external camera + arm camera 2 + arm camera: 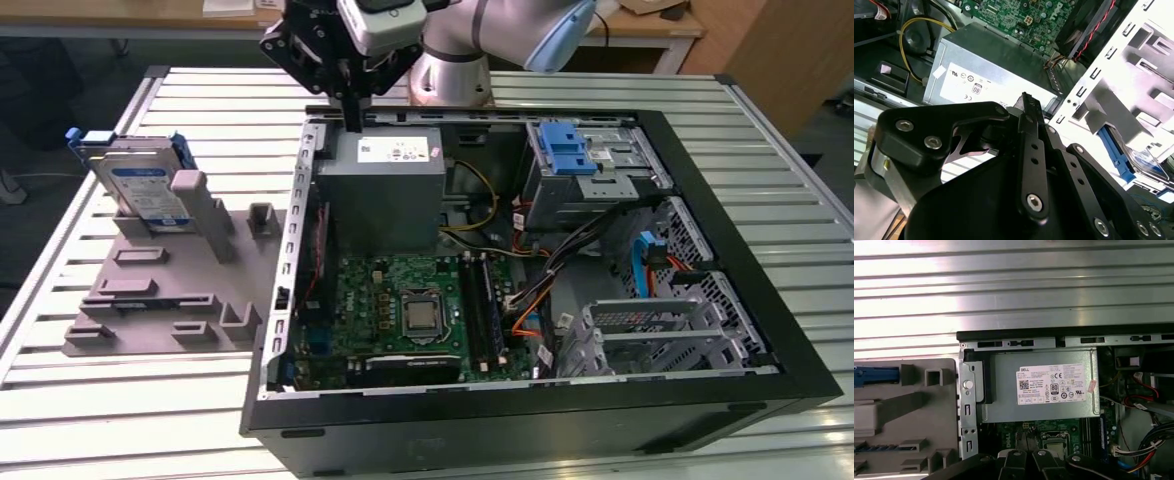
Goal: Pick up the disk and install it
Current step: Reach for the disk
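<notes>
Fingers (352,108) first: they are clenched together into one thin black blade, nothing between them, pointing straight down. The gripper (352,120) hangs at the far edge of the open computer case (534,430), right above the far end of the grey power-supply box (380,190). Whether the tip touches the case rim, I cannot tell. In the second wrist view the same blade (1029,130) stands in front of that box (989,75) and its white sticker. The first wrist view looks down on the box (1039,390) from over the far rim.

Out from there, the arm (494,30) rises behind the case. Inside the case, the green motherboard (400,310) lies nearer than the power supply. A blue latch (567,150) sits on the metal bay to the exterior view's right.

And the disk (140,185)? It is outside the case, well apart from the gripper, on the exterior view's left. It stands upright on edge in a grey fixture (160,290), with its blue-and-white label facing out and blue frame around it. Fixture and case both rest on the slatted metal tabletop (107,400).
</notes>
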You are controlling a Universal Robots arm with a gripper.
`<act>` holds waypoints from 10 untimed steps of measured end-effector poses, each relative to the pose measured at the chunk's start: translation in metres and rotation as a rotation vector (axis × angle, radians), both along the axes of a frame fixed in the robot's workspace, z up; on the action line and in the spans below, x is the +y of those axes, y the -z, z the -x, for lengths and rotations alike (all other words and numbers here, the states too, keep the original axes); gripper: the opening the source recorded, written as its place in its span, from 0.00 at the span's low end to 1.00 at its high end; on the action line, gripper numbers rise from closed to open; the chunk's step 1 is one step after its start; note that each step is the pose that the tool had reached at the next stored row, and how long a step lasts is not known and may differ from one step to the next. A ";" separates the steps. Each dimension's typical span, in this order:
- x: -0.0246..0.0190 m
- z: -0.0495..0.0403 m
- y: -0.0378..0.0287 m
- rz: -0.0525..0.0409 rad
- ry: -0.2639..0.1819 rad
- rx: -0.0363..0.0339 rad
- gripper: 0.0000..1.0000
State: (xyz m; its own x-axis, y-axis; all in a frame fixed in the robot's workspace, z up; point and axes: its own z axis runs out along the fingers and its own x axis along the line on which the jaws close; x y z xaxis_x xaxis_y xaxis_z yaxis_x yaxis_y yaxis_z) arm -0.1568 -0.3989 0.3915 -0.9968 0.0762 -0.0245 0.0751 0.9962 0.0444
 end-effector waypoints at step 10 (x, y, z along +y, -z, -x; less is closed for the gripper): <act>0.0000 0.0031 0.0006 0.0000 0.000 0.0000 0.11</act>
